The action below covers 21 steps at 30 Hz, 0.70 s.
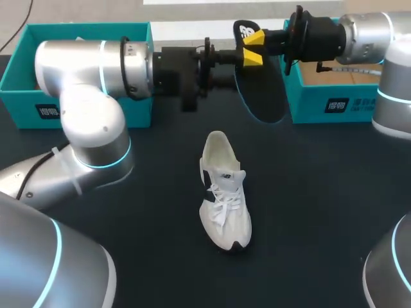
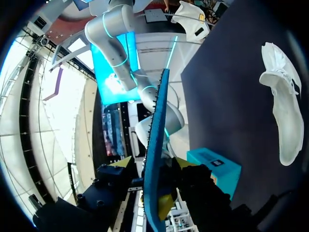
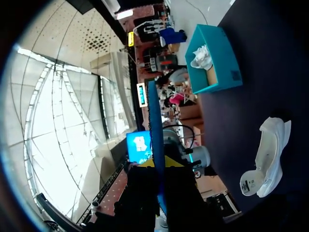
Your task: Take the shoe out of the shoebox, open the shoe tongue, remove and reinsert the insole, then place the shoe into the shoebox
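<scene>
The head view sits high behind the robot and looks down on the table (image 1: 321, 212), far enough off to take in the shoe (image 1: 225, 192) at its middle, the left box (image 1: 19, 96) and right box (image 1: 314, 106) at the far edge, and the raised insole (image 1: 260, 90) between them. The left wrist view, turned sideways, faces right across the table, very close to the insole (image 2: 154, 145), which it sees edge-on, with the right box (image 2: 215, 166) beyond and the shoe (image 2: 282, 111) off to one side. The right wrist view faces the opposite way, just as close to the insole (image 3: 155, 125), toward the left box (image 3: 215, 58), with the shoe (image 3: 270, 145) aside. All three views share the shoe and the insole.
</scene>
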{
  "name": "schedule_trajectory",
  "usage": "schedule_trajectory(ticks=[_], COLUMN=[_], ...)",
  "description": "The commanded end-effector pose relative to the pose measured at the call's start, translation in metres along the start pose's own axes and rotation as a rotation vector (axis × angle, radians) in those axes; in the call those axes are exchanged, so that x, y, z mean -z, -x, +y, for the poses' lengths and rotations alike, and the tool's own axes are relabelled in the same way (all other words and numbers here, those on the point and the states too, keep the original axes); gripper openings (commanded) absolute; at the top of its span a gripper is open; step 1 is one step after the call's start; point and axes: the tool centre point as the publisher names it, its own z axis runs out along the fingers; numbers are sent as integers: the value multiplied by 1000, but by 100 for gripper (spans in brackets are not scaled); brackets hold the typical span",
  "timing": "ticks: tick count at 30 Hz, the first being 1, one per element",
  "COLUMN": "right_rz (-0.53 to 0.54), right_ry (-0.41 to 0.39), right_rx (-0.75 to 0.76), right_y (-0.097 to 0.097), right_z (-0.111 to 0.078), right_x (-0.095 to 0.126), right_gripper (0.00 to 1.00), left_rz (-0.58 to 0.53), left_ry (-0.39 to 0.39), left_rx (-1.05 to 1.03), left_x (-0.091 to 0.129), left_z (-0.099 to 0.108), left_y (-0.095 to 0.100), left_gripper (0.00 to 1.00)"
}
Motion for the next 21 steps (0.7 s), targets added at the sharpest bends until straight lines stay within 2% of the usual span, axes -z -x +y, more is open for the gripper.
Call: schedule_trajectory(ticks=[1, 8, 9, 11, 16, 21], right_rz=[-1, 0, -4, -36, -113, -139], right_ry=[8, 48, 51, 69, 54, 68], right_rx=[-1, 12, 22, 43, 108, 183], right_y=[-2, -1, 0, -1, -2, -6], right_z=[-3, -13, -15, -21, -36, -56], right_x=[-4, -4, -3, -1, 11, 26], right_gripper=[0, 0, 31, 100, 100, 100], left_rz=[-5, -7, -11, -15, -29, -35], left_ry=[11, 21, 22, 19, 1, -14], left_rx=[7, 16, 19, 21, 61, 98], left_x=[-12, -10, -8, -3, 14, 34], left_z=[2, 4, 3, 3, 2, -3], left_y=[-3, -4, -2, 0, 5, 9], left_gripper=[0, 0, 0, 0, 0, 0])
